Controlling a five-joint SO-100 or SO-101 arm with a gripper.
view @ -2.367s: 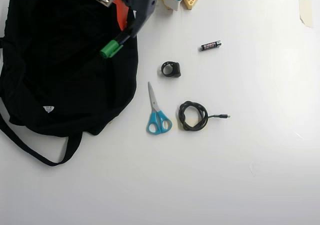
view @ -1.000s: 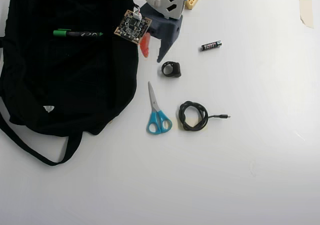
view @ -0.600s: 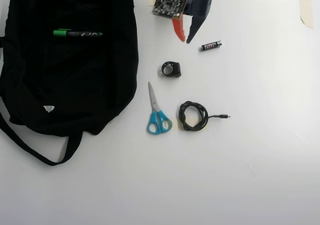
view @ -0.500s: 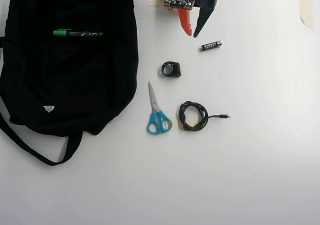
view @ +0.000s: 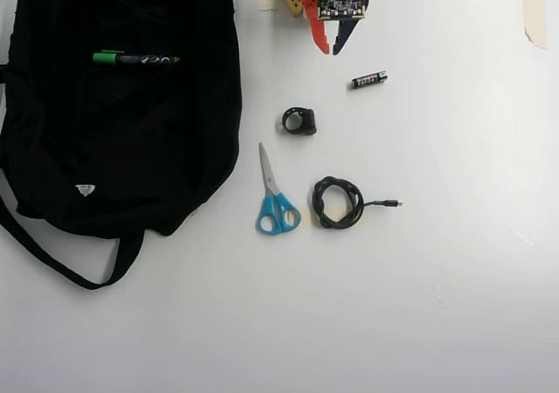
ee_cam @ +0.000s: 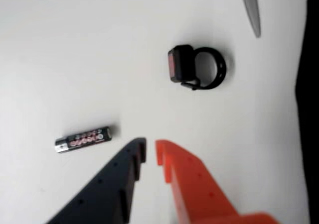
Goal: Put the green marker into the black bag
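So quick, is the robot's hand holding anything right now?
Gripper: nearly closed and empty, its black and orange fingers almost touching. The green marker lies on the black bag.

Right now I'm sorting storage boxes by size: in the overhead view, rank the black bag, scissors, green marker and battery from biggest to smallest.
1. black bag, by far the largest.
2. scissors and green marker: about equal in length, too close to rank, though the scissors are wider at the handles.
3. battery, the smallest.

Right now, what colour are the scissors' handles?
Blue handles on the scissors, clearest in the overhead view; the wrist view shows only a blade tip.
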